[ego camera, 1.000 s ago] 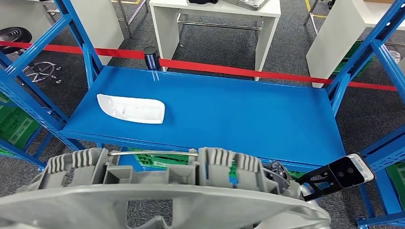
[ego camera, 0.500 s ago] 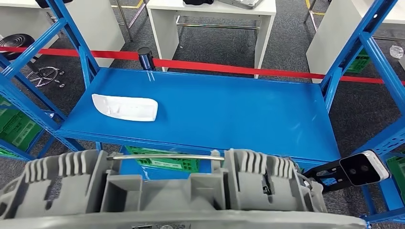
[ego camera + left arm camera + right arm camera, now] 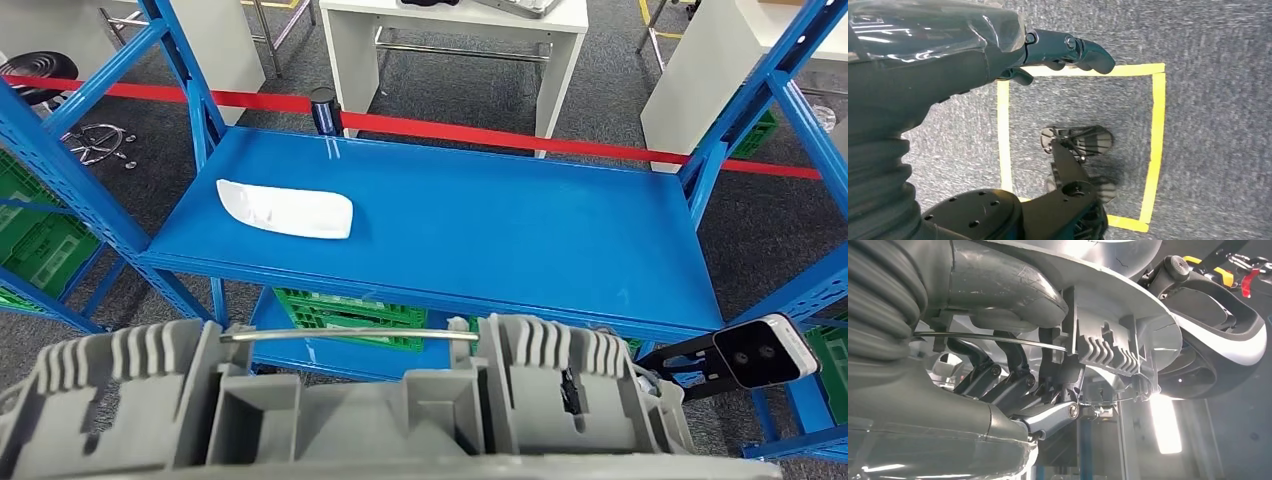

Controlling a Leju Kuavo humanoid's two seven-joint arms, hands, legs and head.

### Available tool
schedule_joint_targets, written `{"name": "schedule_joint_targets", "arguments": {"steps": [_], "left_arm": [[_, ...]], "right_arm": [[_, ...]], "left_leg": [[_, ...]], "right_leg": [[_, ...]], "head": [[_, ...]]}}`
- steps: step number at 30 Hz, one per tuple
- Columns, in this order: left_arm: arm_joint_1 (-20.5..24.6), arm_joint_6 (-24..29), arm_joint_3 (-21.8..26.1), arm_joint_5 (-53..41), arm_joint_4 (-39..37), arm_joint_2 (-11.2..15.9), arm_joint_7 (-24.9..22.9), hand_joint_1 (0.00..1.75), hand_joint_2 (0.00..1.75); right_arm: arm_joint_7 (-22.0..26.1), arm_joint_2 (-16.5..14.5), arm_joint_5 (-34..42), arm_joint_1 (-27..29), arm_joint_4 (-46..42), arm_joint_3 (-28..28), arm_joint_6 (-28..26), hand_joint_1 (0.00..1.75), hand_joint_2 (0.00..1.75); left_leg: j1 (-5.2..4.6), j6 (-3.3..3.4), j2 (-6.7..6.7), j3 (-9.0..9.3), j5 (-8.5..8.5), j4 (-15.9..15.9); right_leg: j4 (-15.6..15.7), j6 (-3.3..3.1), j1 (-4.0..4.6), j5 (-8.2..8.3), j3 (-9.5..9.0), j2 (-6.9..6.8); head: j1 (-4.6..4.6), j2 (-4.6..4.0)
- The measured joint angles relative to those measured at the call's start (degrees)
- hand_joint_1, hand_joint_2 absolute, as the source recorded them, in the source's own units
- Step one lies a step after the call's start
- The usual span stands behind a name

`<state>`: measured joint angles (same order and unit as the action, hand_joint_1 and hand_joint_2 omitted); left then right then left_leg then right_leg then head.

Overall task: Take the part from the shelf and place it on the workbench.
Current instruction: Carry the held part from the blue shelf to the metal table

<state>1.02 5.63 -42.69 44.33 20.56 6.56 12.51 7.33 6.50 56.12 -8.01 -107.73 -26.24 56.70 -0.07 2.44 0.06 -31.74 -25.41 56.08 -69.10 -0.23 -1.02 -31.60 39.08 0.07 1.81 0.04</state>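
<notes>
Part: a large grey ribbed part (image 3: 350,400) is being carried low in the head view, in front of the shelf.
Right hand (image 3: 1013,385): fingers are clasping the part's underside.
Left hand (image 3: 1058,50): hanging over grey carpet (image 3: 1208,150) with yellow tape (image 3: 1155,150); fingers curled, empty.
Shelf: a blue deck (image 3: 500,230) is bearing a white tray-like piece (image 3: 285,210).
Room: red tape (image 3: 450,130) and a white table (image 3: 450,40) are lying beyond.
</notes>
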Motion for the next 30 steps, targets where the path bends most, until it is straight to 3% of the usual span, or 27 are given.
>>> {"name": "schedule_joint_targets", "arguments": {"steps": [2,3,5,6,8,11,13,16,17,18,19,21,23,25,27,28,30], "left_arm": [[0.0,-0.1,0.0,0.0,0.0,0.0,0.0,0.0,1.75],[0.0,-0.1,0.0,0.1,-0.1,0.0,0.0,0.0,1.75],[-0.1,-0.2,0.0,0.2,-0.1,-0.1,0.0,0.0,1.75],[-0.1,-0.3,0.0,0.2,-0.1,-0.1,0.1,0.0,1.75],[-0.1,-0.4,0.0,0.3,-0.2,-0.1,0.1,0.0,1.75],[-0.2,-0.5,0.0,0.4,-0.2,-0.1,0.2,0.0,1.75],[-0.3,-0.5,0.0,0.4,-0.3,0.0,0.2,0.0,1.75],[-0.4,-0.5,0.0,0.4,-0.3,0.0,0.2,0.0,1.75],[-0.4,-0.5,0.0,0.4,-0.3,0.0,0.2,0.0,1.75],[-0.4,-0.6,0.0,0.4,-0.3,0.0,0.2,0.0,1.75],[-0.4,-0.6,0.0,0.4,-0.3,0.0,0.2,0.0,1.75],[-0.3,-0.6,0.0,0.6,-0.3,0.0,0.3,0.0,1.75],[-0.3,-0.6,0.0,0.9,-0.3,0.1,0.4,0.0,1.75],[-0.3,-0.5,0.0,1.2,-0.3,0.2,0.5,0.0,1.75],[-0.3,-0.4,0.0,1.3,-0.3,0.2,0.6,0.0,1.75],[-0.3,-0.3,0.0,1.3,-0.3,0.2,0.6,0.0,1.75],[-0.3,-0.3,0.0,1.3,-0.3,0.2,0.7,0.0,1.75]], "right_arm": [[0.0,0.0,0.0,0.0,0.0,0.0,0.0,1.75,1.75],[0.0,0.1,0.0,-0.1,0.0,-0.1,0.0,1.75,1.75],[0.0,0.0,0.1,-0.3,0.0,-0.2,0.0,1.75,1.75],[0.0,0.0,0.2,-0.5,0.0,-0.3,0.0,1.75,1.75],[0.0,0.0,0.4,-0.9,0.0,-0.4,0.0,1.75,1.75],[0.0,-0.1,0.4,-1.1,0.0,-0.6,0.0,1.75,1.75],[0.0,-0.2,0.5,-1.2,0.0,-0.6,0.0,1.75,1.75],[0.0,-0.4,0.5,-1.2,0.0,-0.7,0.0,1.75,1.75],[0.0,-0.4,0.5,-1.2,0.0,-0.7,0.0,1.75,1.75],[0.0,-0.4,0.5,-1.2,0.0,-0.8,0.0,1.75,1.75],[0.0,-0.4,0.5,-1.2,0.0,-0.8,0.0,1.75,1.75],[0.0,-0.4,0.6,-1.3,0.0,-0.8,0.0,1.75,1.75],[0.0,-0.4,0.8,-1.5,0.1,-0.8,0.0,1.75,1.75],[-0.1,-0.4,0.9,-1.6,0.1,-0.9,0.0,1.75,1.75],[-0.1,-0.3,1.1,-1.7,0.1,-0.9,0.0,1.75,1.75],[-0.1,-0.3,1.1,-1.8,0.1,-0.9,0.0,1.75,1.75],[-0.2,-0.2,1.2,-1.8,0.1,-1.0,0.0,1.75,1.75]], "left_leg": [[-0.17,0.08,0.01,-0.97,0.64,0.1],[-0.2,0.03,0.0,-1.37,0.9,0.1],[-0.22,-0.21,-0.04,-2.0,1.26,0.5],[-0.31,-0.41,-0.06,-2.36,1.4,0.8],[-0.47,-0.97,-0.07,-2.92,1.74,1.3],[-0.37,-2.04,-0.15,-3.61,1.98,1.8],[-0.07,-2.82,-0.19,-4.96,-0.82,4.8],[0.56,-3.87,-0.16,-8.25,-7.31,15.2],[0.7,-4.03,-0.16,-8.42,-7.93,17.1],[0.78,-4.07,-0.15,-7.55,-7.49,16.8],[0.82,-3.99,-0.16,-5.57,-6.31,14.5],[0.67,-3.44,-0.23,0.1,-4.13,6.2],[0.23,-2.73,-0.32,3.19,-3.37,1.2],[-0.21,-1.99,-0.31,3.04,-2.89,0.5],[-0.13,-1.03,-0.06,2.71,-1.73,-0.4],[-0.03,-0.52,0.07,2.34,-1.02,-0.8],[0.01,0.04,0.19,1.12,0.14,-1.1]], "right_leg": [[-4.9,0.28,-0.01,-1.95,1.07,-0.01],[-4.1,0.68,-0.02,-1.62,0.03,-0.01],[3.5,1.41,-0.01,0.47,-5.1,-0.06],[7.4,1.4,0.08,1.38,-7.59,-0.07],[11.3,0.93,0.29,2.15,-9.88,-0.06],[11.6,-0.2,0.19,2.83,-9.19,-0.02],[11.8,-1.18,-0.07,3.59,-8.56,-0.1],[11.7,-1.67,0.13,4.63,-7.34,-0.15],[11.6,-1.63,0.19,4.97,-6.9,-0.15],[11.5,-1.54,0.21,5.28,-6.49,-0.14],[11.5,-1.42,0.23,5.56,-6.14,-0.12],[11.5,-1.08,0.3,6.1,-5.7,-0.08],[11.6,-0.45,0.28,6.7,-5.47,-0.1],[11.8,0.43,0.14,7.37,-5.29,-0.14],[11.0,0.77,0.1,6.79,-4.58,-0.14],[9.3,0.59,0.14,5.37,-3.69,-0.13],[2.7,-0.02,0.14,0.98,-1.1,-0.13]], "head": [[-0.01,0.0],[-0.02,0.0],[-0.03,0.0],[-0.01,0.0],[-0.02,0.0],[-0.08,0.0],[0.06,0.0],[0.25,0.0],[0.24,0.0],[0.24,0.0],[0.25,0.0],[0.24,0.0],[0.23,0.0],[0.25,0.0],[0.22,-0.01],[0.15,-0.01],[0.01,-0.01]]}}
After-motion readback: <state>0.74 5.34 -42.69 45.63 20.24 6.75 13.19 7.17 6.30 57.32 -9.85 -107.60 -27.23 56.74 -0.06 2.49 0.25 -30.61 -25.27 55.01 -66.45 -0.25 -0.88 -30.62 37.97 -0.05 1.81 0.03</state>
